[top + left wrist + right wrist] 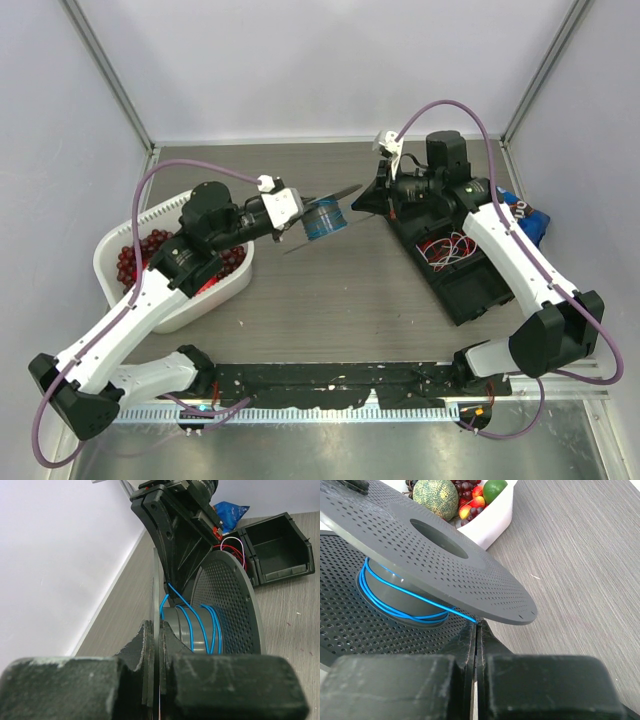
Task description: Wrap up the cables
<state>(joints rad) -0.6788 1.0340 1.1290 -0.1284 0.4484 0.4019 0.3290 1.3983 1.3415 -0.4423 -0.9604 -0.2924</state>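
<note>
Blue cables (422,616) under spool flange (485,580), end hidden in right tool (476,630)

My thin bright blue cable (364,582) rings a plain grey spool hub (395,602) between dark grey plastic discs (470,575) dotted with fine holes. To my left is a white plastic tub (215,300) of dark red grapes (150,245), to my right a black plastic bin (480,295), on a grey-brown wood-grain table (340,300).
</note>
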